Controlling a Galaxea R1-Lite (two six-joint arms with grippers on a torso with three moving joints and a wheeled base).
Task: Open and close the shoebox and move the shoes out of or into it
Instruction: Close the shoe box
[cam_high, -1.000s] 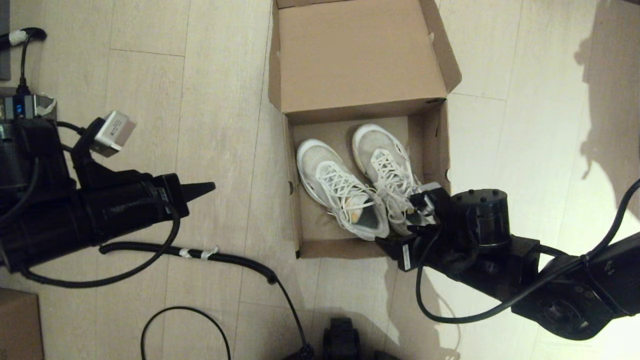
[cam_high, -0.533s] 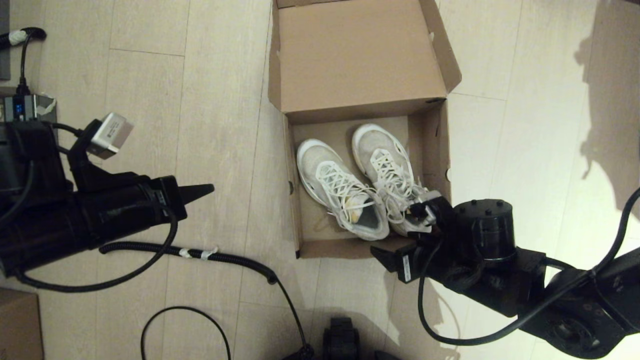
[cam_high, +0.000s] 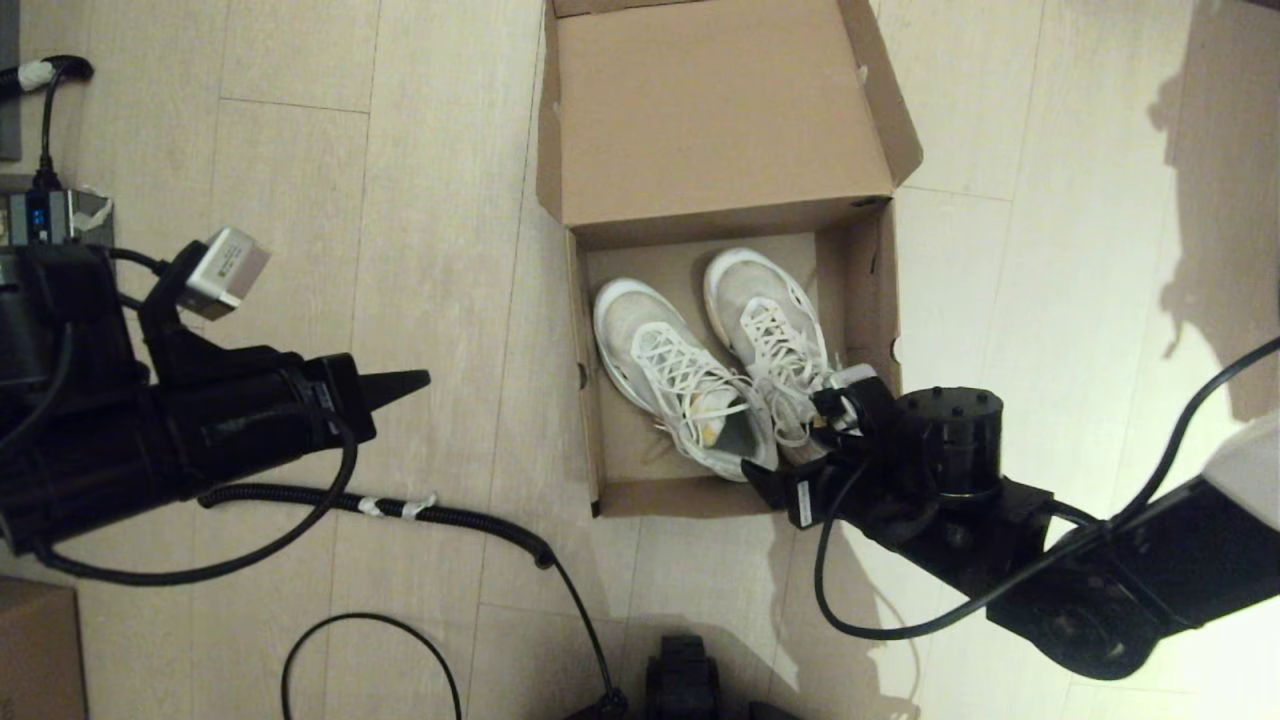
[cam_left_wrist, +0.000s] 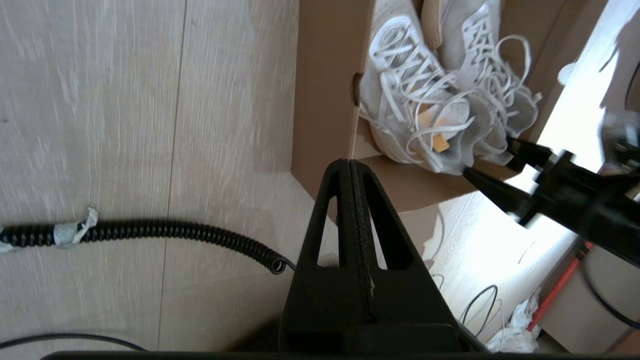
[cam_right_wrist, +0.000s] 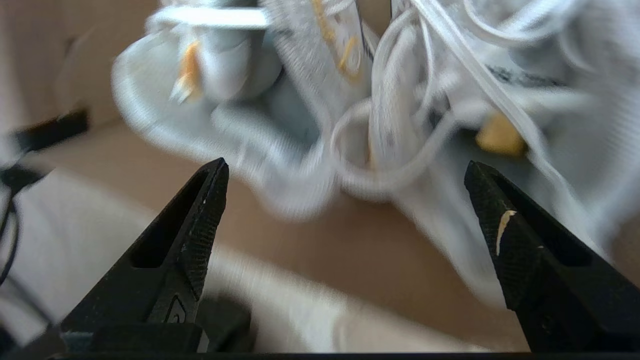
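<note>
The shoebox (cam_high: 860, 290) stands open on the floor, its lid (cam_high: 715, 110) folded back on the far side. Both white shoes lie inside with toes away from me: one shoe (cam_high: 655, 360) on the left, the other shoe (cam_high: 765, 310) on the right. My right gripper (cam_high: 790, 440) is open over the box's near edge, right behind the heels. The right wrist view has the right gripper (cam_right_wrist: 346, 167) with its jaws wide apart, both heels (cam_right_wrist: 300, 125) just ahead and nothing between them. My left gripper (cam_high: 420, 378) hangs shut over the floor left of the box.
A coiled black cable (cam_high: 440, 515) crosses the floor between the left arm and the box's near corner. A smaller brown box (cam_high: 35, 650) sits at the near left corner. A power unit (cam_high: 50, 215) lies at the far left.
The right gripper drew back from the box's near edge, then came forward and slightly left to the heels again. The left arm has barely moved.
</note>
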